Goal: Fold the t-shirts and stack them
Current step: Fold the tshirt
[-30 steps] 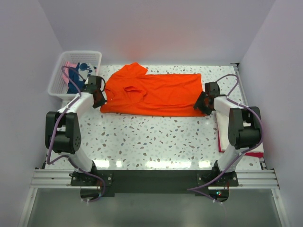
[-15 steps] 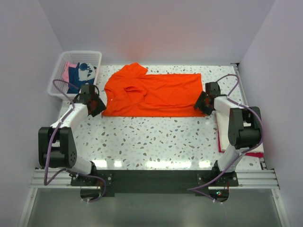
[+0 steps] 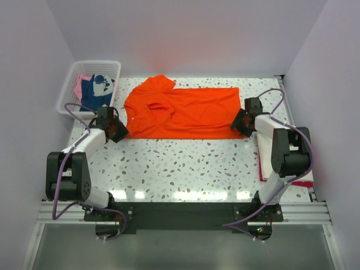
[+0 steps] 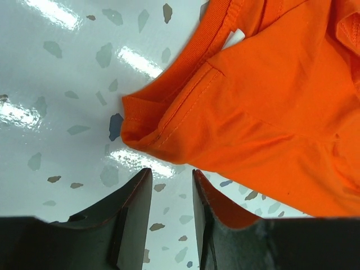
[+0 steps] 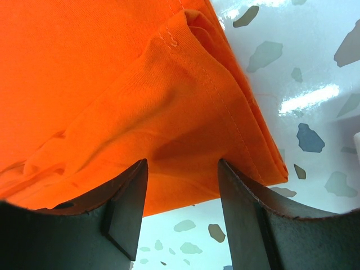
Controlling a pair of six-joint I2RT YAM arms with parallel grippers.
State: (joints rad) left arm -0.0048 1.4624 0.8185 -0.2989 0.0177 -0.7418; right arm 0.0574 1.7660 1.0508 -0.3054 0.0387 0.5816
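The bright orange t-shirt [image 3: 180, 112] lies spread flat across the far half of the table, collar end to the left. My left gripper [image 3: 118, 131] stands open just off its near-left corner. In the left wrist view bare table shows between my fingertips, with the left gripper [image 4: 171, 174] a short way from the shirt's hemmed corner [image 4: 138, 132]. At the near-right corner my right gripper [image 3: 238, 121] is open. In the right wrist view the right gripper [image 5: 183, 166] has its jaws wide on either side of the folded orange edge [image 5: 225, 129], not closed on it.
A white mesh basket [image 3: 66, 93] stands at the far left with a pink t-shirt [image 3: 82, 84] and a navy t-shirt [image 3: 94, 93] in it. Red cloth [image 3: 262, 169] shows under pale cloth beside the right arm. Walls close in the table on three sides.
My left gripper has opened, let go of the shirt's near-left corner and drawn back toward the near edge. The right gripper has stayed put.
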